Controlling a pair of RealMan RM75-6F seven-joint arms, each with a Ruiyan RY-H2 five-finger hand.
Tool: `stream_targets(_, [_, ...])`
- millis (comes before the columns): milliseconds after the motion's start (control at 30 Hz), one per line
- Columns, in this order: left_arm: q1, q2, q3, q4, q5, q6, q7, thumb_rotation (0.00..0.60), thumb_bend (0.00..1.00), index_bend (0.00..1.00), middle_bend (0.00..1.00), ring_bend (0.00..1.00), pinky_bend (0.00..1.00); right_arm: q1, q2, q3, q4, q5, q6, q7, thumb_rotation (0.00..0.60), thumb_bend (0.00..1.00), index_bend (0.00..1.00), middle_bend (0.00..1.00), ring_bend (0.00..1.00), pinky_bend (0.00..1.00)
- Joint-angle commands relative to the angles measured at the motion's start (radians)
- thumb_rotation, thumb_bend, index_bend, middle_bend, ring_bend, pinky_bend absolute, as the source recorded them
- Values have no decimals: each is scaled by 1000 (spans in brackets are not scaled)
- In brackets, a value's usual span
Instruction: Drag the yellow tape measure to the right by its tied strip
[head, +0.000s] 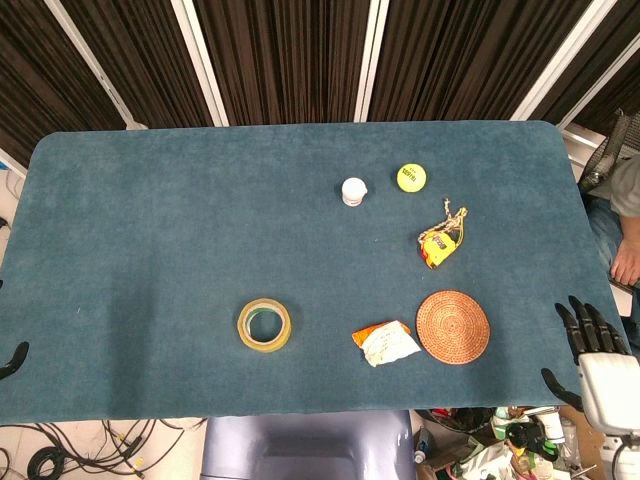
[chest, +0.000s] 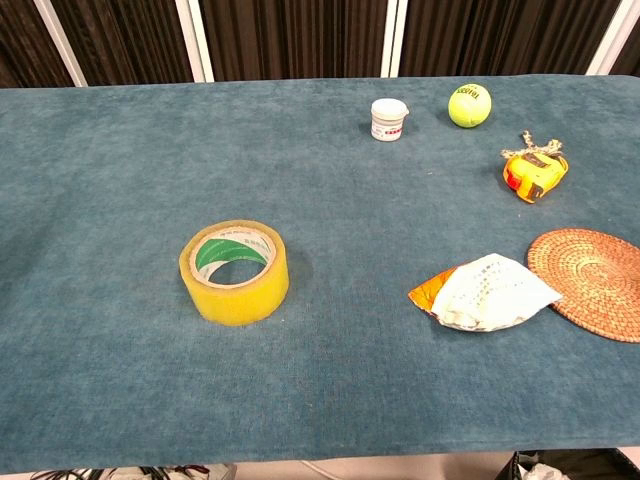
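Note:
The yellow tape measure (head: 436, 249) (chest: 533, 175) lies on the blue table at the right, with its tied strip (head: 453, 215) (chest: 537, 147) trailing toward the far side. My right hand (head: 598, 361) hangs off the table's front right corner, fingers spread and holding nothing, well away from the tape measure. It does not show in the chest view. Only a dark tip of my left hand (head: 12, 359) pokes in at the left edge, too little to tell how it stands.
A woven round coaster (head: 452, 326) (chest: 591, 283) and a crumpled snack bag (head: 384, 343) (chest: 483, 293) lie in front of the tape measure. A tennis ball (head: 411, 177) and a small white jar (head: 353, 190) sit behind it. A yellow tape roll (head: 263, 325) stands mid-left.

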Motion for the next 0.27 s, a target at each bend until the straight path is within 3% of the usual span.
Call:
stream_targets(33, [-3,9,6,-5,0,-12,-2,600,306,76,0,0,0,-16,-6,4,10,-13,15,12,600,156,0,0,29,168])
stream_targets(267, [-7,8,7,9,31,-1,-17,600,306,78,0,0,0,-25,-3,13,6,-15,1,23,600,156,0,0,28,168])
